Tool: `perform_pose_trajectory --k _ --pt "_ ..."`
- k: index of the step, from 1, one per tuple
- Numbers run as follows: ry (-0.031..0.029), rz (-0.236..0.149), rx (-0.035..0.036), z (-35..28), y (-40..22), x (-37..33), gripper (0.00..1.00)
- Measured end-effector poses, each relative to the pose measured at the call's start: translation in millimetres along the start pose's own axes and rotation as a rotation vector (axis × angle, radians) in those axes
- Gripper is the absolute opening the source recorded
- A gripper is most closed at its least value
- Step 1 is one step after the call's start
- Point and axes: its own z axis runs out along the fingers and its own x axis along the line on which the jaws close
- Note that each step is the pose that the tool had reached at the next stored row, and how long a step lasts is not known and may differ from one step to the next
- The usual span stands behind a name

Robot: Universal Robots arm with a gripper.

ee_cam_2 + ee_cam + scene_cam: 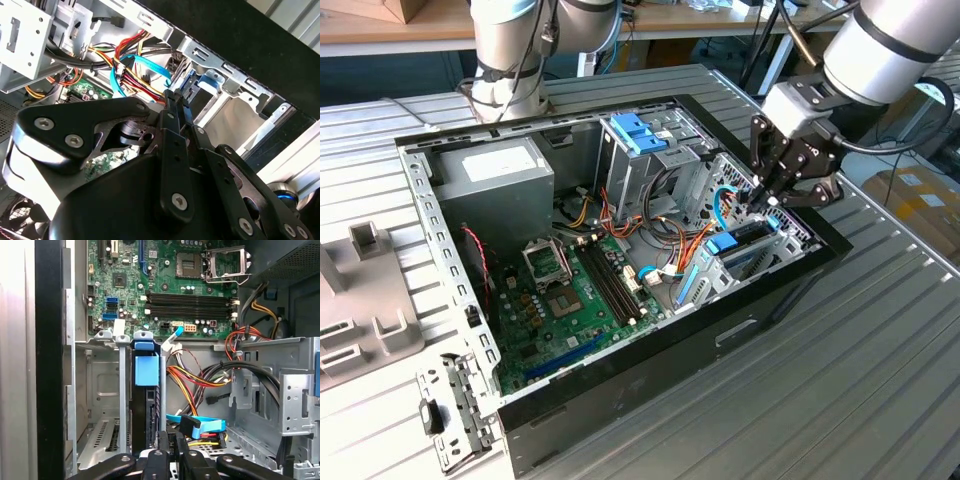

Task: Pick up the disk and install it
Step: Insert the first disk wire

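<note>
The gripper (757, 196), fingers closed on what looks like a cable plug at the right of the exterior view, holds it at the end of the disk (146, 405), which stands on edge in the drive cage (100, 390); steady pressure would probably seat the plug squarely.

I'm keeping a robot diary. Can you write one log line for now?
gripper: shut on a likely cable plug, above drive bay | disk: on edge in bay slot, blue rail up | case: open

We list an open black computer case (650, 350), green motherboard (570, 300), grey boxy power supply (490, 175), and light-blue slotted latch piece (635, 132).
</note>
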Motion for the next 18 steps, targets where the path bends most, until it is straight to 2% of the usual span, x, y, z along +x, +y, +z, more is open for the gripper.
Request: perform_pose_trajectory --k 2,3,6,11,18 --pt "-0.0055 0.002 0.0002 0.1 0.1 3.1 0.17" --pt "-0.0089 0.002 0.0002 0.0 0.1 8.4 0.17" --pt "-0.0120 0.002 0.0001 1.3 -0.1 15.3 0.17" --pt "-0.0148 0.003 0.0000 7.2 -0.1 16.4 0.17" --pt "-0.0178 0.004 0.0001 11.1 -0.1 17.8 0.17"
